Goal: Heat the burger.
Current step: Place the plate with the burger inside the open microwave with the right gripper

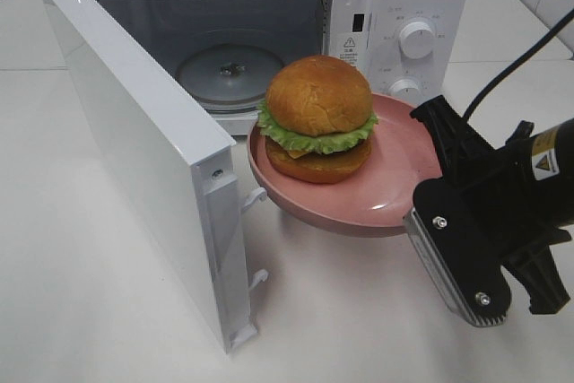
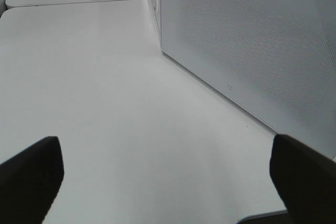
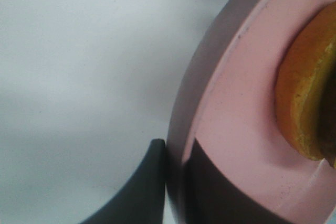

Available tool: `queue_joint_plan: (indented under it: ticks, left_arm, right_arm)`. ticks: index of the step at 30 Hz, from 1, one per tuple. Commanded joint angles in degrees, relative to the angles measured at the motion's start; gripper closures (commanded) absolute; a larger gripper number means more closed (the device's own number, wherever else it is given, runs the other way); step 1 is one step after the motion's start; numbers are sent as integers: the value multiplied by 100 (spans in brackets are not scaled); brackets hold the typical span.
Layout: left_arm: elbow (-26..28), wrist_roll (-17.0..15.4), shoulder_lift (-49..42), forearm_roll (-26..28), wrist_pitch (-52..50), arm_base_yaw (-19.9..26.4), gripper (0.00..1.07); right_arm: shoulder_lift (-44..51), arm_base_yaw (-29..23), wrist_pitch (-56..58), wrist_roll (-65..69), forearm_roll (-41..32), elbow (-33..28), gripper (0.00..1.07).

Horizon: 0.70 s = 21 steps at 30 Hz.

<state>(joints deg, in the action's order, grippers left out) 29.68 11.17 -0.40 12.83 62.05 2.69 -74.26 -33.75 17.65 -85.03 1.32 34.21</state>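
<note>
Leave the left gripper [image 2: 168, 182] wide open and empty beside the microwave door [image 1: 134, 150]. Aim for the glass turntable [image 1: 229, 69], ahead of the carrying hand. Go slow and level with the burger [image 1: 318, 118] sitting mid pink plate [image 1: 395, 187], just past the right gripper [image 1: 429, 154] pinched tight on the rim, so no tilting near the doorway

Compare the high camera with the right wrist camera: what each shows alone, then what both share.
High camera only: the microwave, its open door, the turntable, the lettuce. Right wrist only: a close look at the fingers pinching the rim of the plate from both sides. Both: pink plate, burger, right gripper, white table.
</note>
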Motion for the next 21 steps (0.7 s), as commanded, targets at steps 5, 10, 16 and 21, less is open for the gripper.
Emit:
queue_joint_plan:
  ticks: [5, 10, 16, 21]
  left_arm:
    - [0, -23, -69, 0, -80, 17, 6]
    - [0, -23, -69, 0, -80, 17, 6]
    - [0, -23, -69, 0, -80, 17, 6]
    - [0, -23, -69, 0, -80, 17, 6]
  right_arm:
    - [-418, 11, -516, 0, 63, 533, 107]
    - [-739, 11, -533, 0, 206, 802, 107]
    - [-1037, -160, -544, 0, 395, 1071, 107]
    - [-1312, -258, -550, 86, 493, 1295, 107]
